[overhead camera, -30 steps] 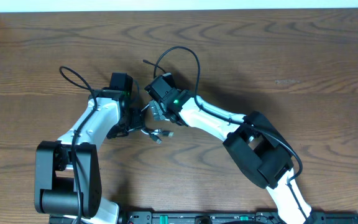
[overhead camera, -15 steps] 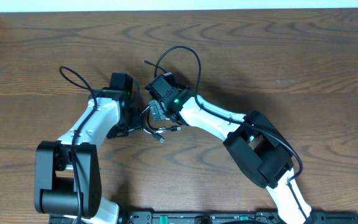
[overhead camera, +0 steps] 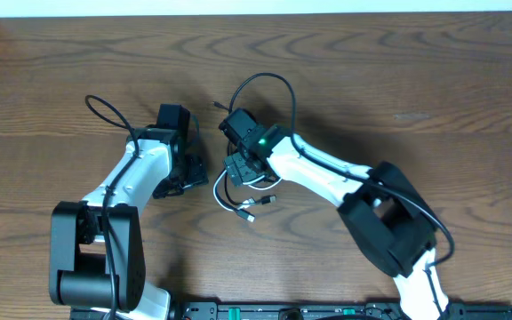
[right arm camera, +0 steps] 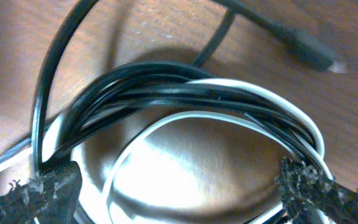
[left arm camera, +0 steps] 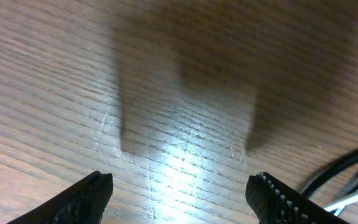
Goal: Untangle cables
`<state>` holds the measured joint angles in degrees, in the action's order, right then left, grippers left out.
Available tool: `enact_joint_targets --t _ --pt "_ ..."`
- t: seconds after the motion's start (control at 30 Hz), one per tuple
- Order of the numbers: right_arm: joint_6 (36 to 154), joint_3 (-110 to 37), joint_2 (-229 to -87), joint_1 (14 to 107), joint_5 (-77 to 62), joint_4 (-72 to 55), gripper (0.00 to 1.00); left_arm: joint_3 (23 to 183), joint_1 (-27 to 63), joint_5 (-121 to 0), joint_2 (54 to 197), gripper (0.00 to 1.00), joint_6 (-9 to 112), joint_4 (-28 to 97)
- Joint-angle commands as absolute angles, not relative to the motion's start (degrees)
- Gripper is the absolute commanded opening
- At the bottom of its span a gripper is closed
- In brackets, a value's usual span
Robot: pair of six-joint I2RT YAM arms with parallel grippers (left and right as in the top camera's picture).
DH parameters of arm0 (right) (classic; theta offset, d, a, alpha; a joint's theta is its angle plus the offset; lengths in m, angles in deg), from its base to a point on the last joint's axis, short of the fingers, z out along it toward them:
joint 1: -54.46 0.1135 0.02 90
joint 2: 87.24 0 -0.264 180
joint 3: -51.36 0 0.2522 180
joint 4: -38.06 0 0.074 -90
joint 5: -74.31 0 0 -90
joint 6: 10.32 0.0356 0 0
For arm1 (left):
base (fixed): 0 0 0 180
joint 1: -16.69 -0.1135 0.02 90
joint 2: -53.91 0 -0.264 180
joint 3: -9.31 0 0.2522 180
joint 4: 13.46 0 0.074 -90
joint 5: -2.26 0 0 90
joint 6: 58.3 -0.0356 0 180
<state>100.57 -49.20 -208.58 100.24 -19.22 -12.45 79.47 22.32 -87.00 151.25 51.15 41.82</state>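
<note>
While the right pincer straddles the cables coiled on the desk, jaws apart, the left pincer gapes empty nearby. Closing now could clamp the whole bundle, tightening the tangle.

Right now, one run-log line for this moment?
task: untangle, not done | left gripper: open, empty, above table | right gripper: open, straddling the cables | cables: black cords and white cord coiled together

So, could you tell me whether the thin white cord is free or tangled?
Tangled: thin white cord loops bundled among thin black cords.
</note>
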Motion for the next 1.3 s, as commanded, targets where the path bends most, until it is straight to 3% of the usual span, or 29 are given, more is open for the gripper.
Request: enact_joint_targets --t 0.0,0.2,0.53,0.73,0.77,0.83,0.87,0.9,1.17,1.27 --pt "99.08 -49.27 -203.03 98.3 -13.95 -13.72 0.99 80.69 22.1 -83.33 150.48 0.75 49.92 41.58" --pt "94.3 -49.27 -202.85 94.97 -3.7 -18.6 0.99 80.69 22.1 -79.86 150.48 0.75 47.74 41.19" --pt "92.5 -48.52 -203.01 88.57 -8.51 -21.61 0.99 80.69 22.19 -61.43 150.48 0.75 40.35 39.92" --pt "92.39 -47.65 -204.08 86.93 -8.73 -21.09 0.88 80.28 24.09 -59.86 150.5 0.73 48.7 38.76" --pt "92.26 -47.65 -204.28 86.8 -8.73 -20.93 0.87 80.15 24.57 -59.86 150.5 0.7 49.81 38.15" --pt "90.32 -47.65 -204.54 86.32 -11.35 -21.22 0.8 79.67 27.06 -59.88 150.5 0.49 53.48 35.72" --pt "90.34 -47.65 -204.54 85.92 -13.19 -21.61 0.79 79.67 28.15 -59.9 150.5 0.23 54.31 35.05" --pt "90.32 -47.65 -204.54 85.31 -14.15 -21.83 0.78 79.67 29.16 -59.92 150.48 0.07 55.6 34.26" --pt "90.32 -47.63 -204.54 77.58 -11.85 -24.61 0.8 82.29 37.73 -72.6 150.48 0.07 66.58 34.35" --pt "90.34 -47.5 -204.54 74.43 -11.52 -26.07 0.85 83.18 41.55 -78.54 150.52 0.07 70.9 34.35"
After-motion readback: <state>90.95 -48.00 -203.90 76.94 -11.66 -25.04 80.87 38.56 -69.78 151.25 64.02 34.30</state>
